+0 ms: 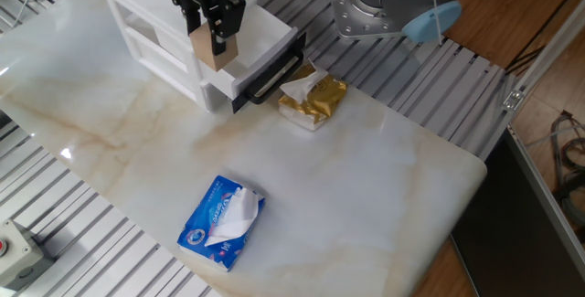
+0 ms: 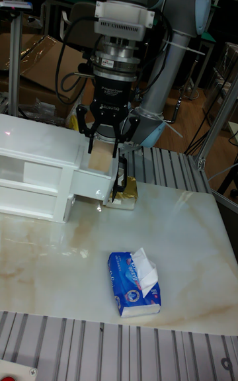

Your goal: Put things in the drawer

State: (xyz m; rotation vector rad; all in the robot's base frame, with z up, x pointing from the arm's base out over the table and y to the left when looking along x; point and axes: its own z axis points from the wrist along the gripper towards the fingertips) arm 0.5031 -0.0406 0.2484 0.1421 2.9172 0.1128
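A small light-tan wooden cube [image 1: 207, 47] [image 2: 100, 157] hangs in my black gripper [image 1: 210, 45] [image 2: 102, 153], whose fingers are shut on its sides. It hovers just over the pulled-out top drawer [image 1: 260, 41] [image 2: 92, 184] of the white two-tier cabinet [image 1: 146, 37] [image 2: 33, 176]. The drawer's black bar handle [image 1: 272, 76] [image 2: 121, 176] faces the table's middle. The drawer's inside is mostly in view beside the gripper.
A gold tissue pack [image 1: 313, 97] [image 2: 127, 190] lies right in front of the drawer handle. A blue tissue pack [image 1: 223, 220] [image 2: 134, 284] lies nearer the front edge of the marble tabletop [image 1: 366, 187]. The arm's base [image 1: 379, 0] stands at the back right.
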